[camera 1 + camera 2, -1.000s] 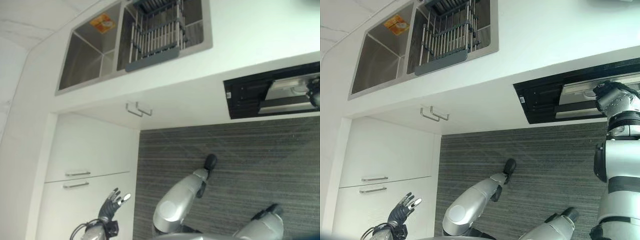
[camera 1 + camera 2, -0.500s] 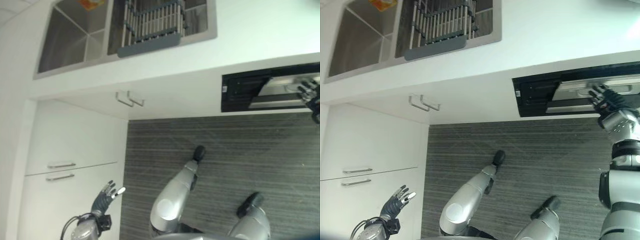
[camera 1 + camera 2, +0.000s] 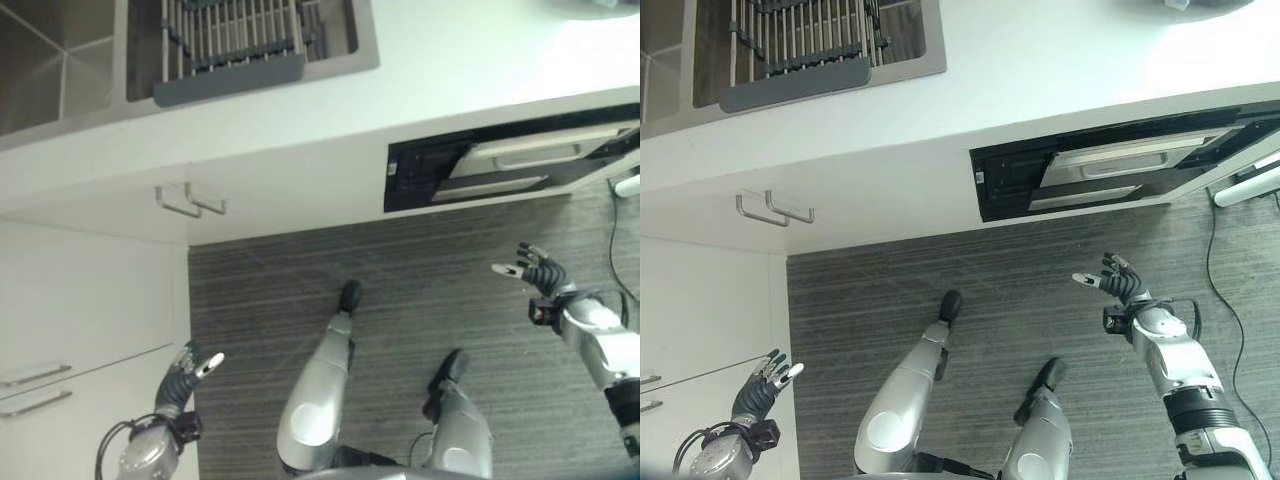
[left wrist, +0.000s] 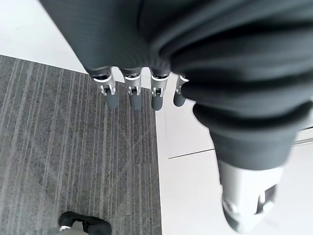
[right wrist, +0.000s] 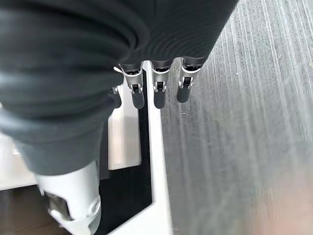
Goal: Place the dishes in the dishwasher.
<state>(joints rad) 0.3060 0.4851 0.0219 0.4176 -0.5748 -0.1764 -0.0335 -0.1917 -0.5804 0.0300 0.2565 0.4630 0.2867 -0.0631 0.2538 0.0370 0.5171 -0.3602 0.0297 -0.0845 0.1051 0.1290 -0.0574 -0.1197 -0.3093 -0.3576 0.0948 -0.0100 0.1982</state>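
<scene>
The dishwasher [image 3: 500, 165] sits under the white counter, its silver door [image 3: 1110, 170] tipped slightly out of a black opening. My right hand [image 3: 1118, 285] hangs open over the carpet in front of it, apart from the door and holding nothing. In the right wrist view its straight fingers [image 5: 156, 93] point at the door's edge [image 5: 122, 137]. My left hand [image 3: 185, 370] is low beside the white cabinet, open and empty, with its fingers [image 4: 132, 93] straight. A dish rack [image 3: 230, 50] stands in the sink at the upper left.
The white counter [image 3: 450, 60] runs across the top, with a grey object [image 3: 1185, 4] cut off at its far edge. Two bar handles [image 3: 185, 200] stick out below the sink. Drawer fronts with handles [image 3: 30, 385] are by my left hand. Grey striped carpet [image 3: 400, 260] covers the floor.
My right hand has come away from the dishwasher door and drawn back over the carpet. The camera has swung, shifting the whole scene left. The left hand is still low by the cabinet.
</scene>
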